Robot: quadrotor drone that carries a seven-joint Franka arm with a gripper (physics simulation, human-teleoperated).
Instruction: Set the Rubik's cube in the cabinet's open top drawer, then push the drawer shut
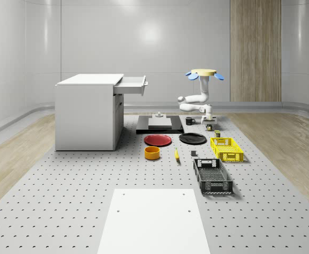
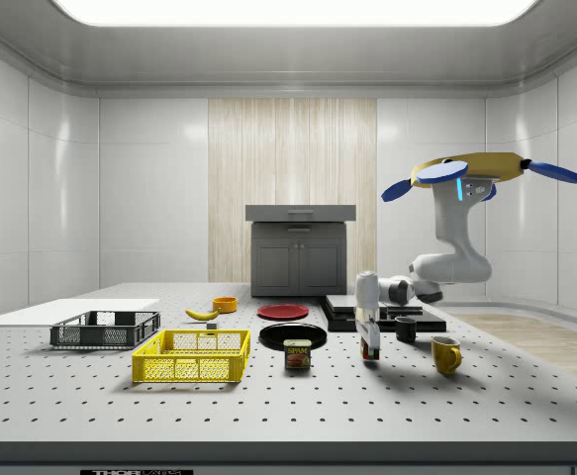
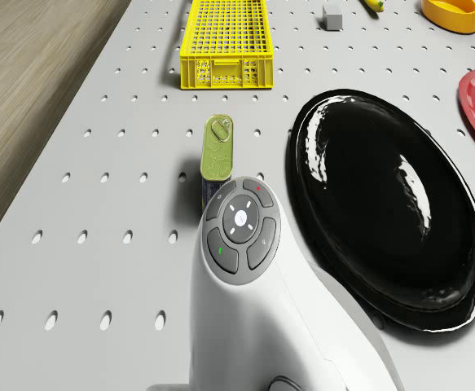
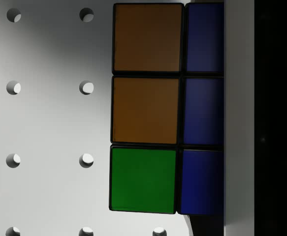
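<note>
Descending on cube (image 4: pixel 148 108) | drone (image 2: pixel 471 170) hovers beside black plate (image 3: pixel 392 220) | claw (image 2: pixel 370 341) at cube, grip unclear | next: confirm grasp, lift toward drawer (image 1: pixel 132 84)

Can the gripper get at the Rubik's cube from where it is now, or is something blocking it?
Probably yes. The drone hovers above the table's far end, and the gripper hangs straight down at the Rubik's cube, which sits right under the wrist camera. The can and yellow mug stand apart on either side.
</note>
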